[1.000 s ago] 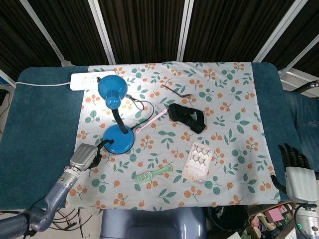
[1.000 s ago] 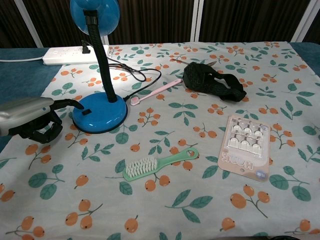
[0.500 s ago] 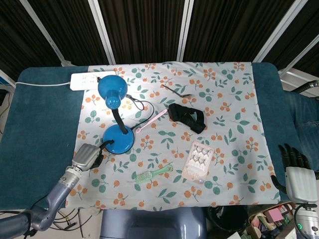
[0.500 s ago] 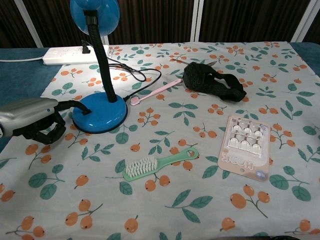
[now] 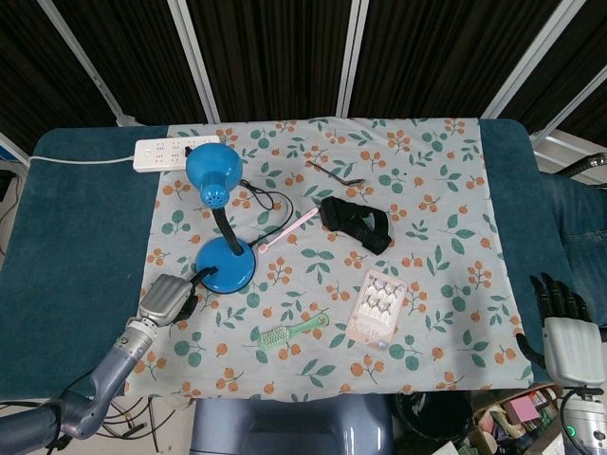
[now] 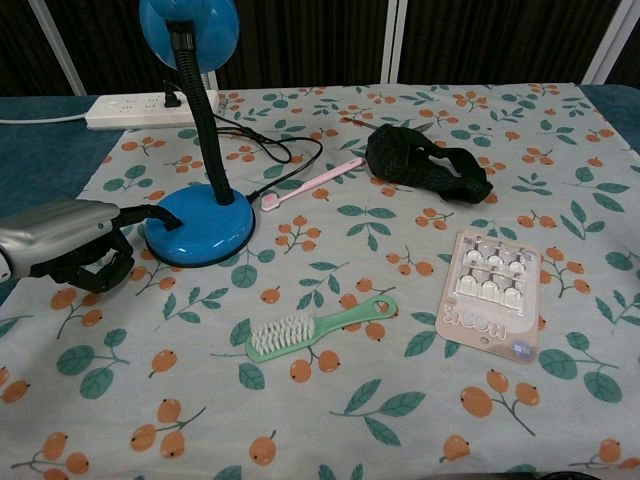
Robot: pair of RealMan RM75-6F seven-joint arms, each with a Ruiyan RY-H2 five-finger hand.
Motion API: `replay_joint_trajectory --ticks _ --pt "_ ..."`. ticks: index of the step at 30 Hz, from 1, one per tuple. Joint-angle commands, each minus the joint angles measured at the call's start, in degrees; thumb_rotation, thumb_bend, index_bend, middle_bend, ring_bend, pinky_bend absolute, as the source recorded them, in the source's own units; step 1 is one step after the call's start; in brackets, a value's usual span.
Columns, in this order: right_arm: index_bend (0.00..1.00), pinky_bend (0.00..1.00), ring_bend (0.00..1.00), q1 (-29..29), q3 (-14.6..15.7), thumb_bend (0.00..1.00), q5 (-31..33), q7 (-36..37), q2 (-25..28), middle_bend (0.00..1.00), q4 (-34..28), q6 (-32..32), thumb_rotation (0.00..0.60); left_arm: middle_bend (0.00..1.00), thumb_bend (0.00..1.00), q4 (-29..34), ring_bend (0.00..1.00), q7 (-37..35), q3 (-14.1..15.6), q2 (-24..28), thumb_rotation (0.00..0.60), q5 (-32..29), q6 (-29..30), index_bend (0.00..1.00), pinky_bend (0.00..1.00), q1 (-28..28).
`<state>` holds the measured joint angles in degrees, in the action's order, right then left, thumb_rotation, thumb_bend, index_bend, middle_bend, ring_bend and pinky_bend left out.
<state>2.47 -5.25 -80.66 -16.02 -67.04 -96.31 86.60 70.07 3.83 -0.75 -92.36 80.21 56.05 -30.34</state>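
Note:
A blue desk lamp stands at the left of the flowered cloth, with its round base (image 5: 228, 268) (image 6: 203, 226) under a black bendy neck and its shade (image 5: 211, 174) turned down. My left hand (image 5: 167, 298) (image 6: 72, 246) lies just left of the base with its fingers curled in. One dark finger (image 6: 150, 214) reaches onto the switch on top of the base. It holds nothing. At the table's right front corner, off the cloth, my right hand (image 5: 563, 332) hangs with its fingers apart and nothing in it. The chest view does not show it.
A green brush (image 5: 290, 333) (image 6: 318, 327) lies in front of the lamp. A pink toothbrush (image 5: 287, 230), a black strap bundle (image 5: 357, 222), a clear blister pack (image 5: 377, 305) and a thin dark tool (image 5: 334, 173) lie further right. A white power strip (image 5: 174, 152) sits at the back left.
My left hand has moved right and down a little. Its outstretched finger has come down onto the switch on top of the lamp base. The right hand has not moved.

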Motion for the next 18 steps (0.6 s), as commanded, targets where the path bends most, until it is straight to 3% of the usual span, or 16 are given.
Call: replay_joint_trajectory --ticks 1,7,10,12,16,18 --pt "0.0 0.13 0.06 0.0 0.0 0.18 0.0 0.0 0.0 0.04 0.0 0.0 0.6 0.77 0.61 -0.3 0.89 0.0 0.0 -0.1 0.6 -0.1 -0.1 0.18 0.97 0.0" --pt "0.0 0.13 0.06 0.0 0.0 0.18 0.1 0.0 0.0 0.04 0.0 0.0 0.6 0.77 0.61 1.1 0.88 -0.2 -0.9 0.8 0.6 1.0 2.0 0.19 0.97 -0.2" --pt "0.0 0.13 0.06 0.0 0.0 0.18 0.1 -0.1 0.0 0.04 0.0 0.0 0.6 0.72 0.58 3.2 0.82 0.3 -1.6 2.3 0.6 2.7 5.2 0.19 0.92 -0.1" --pt "0.0 0.13 0.06 0.0 0.0 0.18 0.1 0.0 0.0 0.04 0.0 0.0 0.6 0.64 0.53 5.0 0.72 0.9 -2.0 3.5 0.6 4.1 7.9 0.18 0.81 0.3" --pt "0.0 0.13 0.06 0.0 0.0 0.18 0.0 0.0 0.0 0.04 0.0 0.0 0.6 0.34 0.35 9.5 0.33 3.6 -2.6 7.4 0.6 5.6 12.6 0.15 0.47 1.6" --pt "0.0 0.13 0.06 -0.1 0.0 0.18 0.0 0.0 0.0 0.04 0.0 0.1 0.6 0.25 0.3 12.7 0.18 6.2 -2.6 10.2 0.6 5.3 13.8 0.12 0.37 2.6"
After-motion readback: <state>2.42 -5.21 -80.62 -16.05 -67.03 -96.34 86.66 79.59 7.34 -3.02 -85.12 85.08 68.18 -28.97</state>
